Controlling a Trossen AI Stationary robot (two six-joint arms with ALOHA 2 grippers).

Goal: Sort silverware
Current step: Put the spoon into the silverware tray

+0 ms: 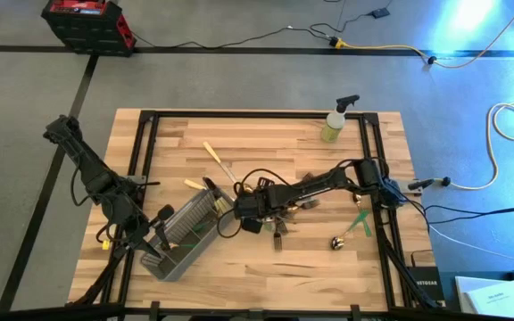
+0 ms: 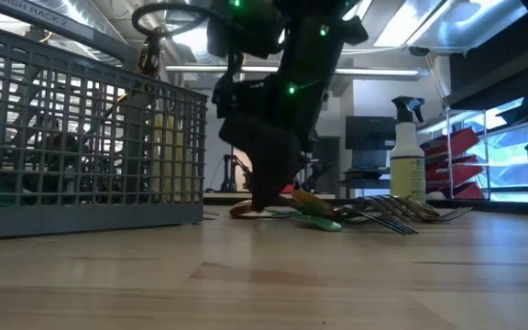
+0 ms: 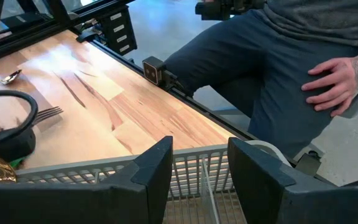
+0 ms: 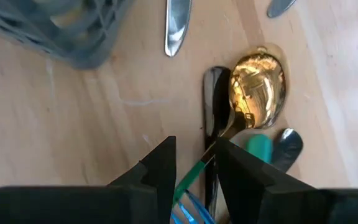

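The silverware lies in a loose pile at mid-table, with a fork, a spoon and two cream-handled pieces scattered around it. My right gripper is open and points down at the pile's left end. Its fingers stand on either side of the green handle of a gold spoon, which lies on the wood. My left gripper is open over the rim of the grey mesh caddy, with a thin divider showing in the gap. My left gripper reaches over the caddy's rim at the caddy's left end, slanting down. I cannot tell whether its fingers touch the mesh.
A spray bottle stands at the far edge. A knife blade and a dark handle lie close to the gold spoon. A seated person's legs and hand are just beyond the table's edge. Bare wood lies along the near side.
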